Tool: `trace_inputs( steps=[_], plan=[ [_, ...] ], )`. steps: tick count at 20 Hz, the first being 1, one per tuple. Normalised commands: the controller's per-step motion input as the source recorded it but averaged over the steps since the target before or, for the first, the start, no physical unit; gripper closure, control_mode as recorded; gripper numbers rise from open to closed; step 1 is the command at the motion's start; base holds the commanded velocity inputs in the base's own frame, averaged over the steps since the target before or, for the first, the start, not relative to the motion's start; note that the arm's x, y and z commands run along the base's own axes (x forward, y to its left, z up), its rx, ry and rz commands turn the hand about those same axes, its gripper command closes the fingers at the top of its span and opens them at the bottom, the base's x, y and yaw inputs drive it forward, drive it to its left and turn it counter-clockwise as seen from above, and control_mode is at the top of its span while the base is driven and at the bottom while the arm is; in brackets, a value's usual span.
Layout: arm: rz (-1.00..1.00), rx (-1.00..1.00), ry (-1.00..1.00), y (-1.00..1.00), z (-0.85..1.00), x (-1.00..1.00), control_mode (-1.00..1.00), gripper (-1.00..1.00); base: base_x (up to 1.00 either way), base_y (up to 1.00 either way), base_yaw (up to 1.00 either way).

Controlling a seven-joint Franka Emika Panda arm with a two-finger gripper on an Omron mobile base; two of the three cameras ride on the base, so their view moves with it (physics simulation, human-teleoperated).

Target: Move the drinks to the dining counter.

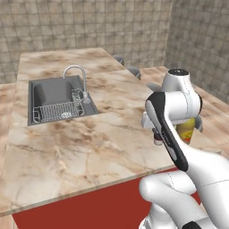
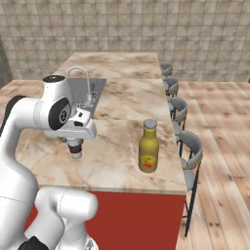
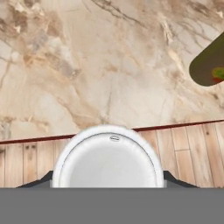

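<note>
Above the table's (image 2: 122, 166) near edge, a small white container (image 2: 74, 148) is being held clamped by the hand (image 2: 74, 144), the olive-yellow bottle (image 2: 148, 147) standing nearby.

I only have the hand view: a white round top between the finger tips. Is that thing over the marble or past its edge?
Observer: Over it. The right base view shows the small white container with a dark band, in the shut gripper, inside the beige-brown marble dining counter's near edge.
Operator: And the bottle?
Observer: The tall olive-yellow bottle with a grey-tan cap stands upright on that counter, right of the container.
Operator: Anything beyond?
Observer: An inset steel sink with a curved faucet.
</note>
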Motion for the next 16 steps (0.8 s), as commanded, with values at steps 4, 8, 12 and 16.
trace_inputs(
  steps=[4,8,12,16],
  plan=[
    [-0.01,0.00,0.00,-0.08,-0.17,0.24,-1.00,1.00,0.00,0.00,0.00],
    [-0.01,0.00,0.00,-0.07,-0.18,0.23,-1.00,1.00,0.00,0.00,0.00],
    [-0.01,0.00,0.00,-0.07,-0.18,0.22,-1.00,1.00,0.00,0.00,0.00],
    [-0.01,0.00,0.00,-0.08,-0.20,0.20,-1.00,1.00,0.00,0.00,0.00]
  ],
)
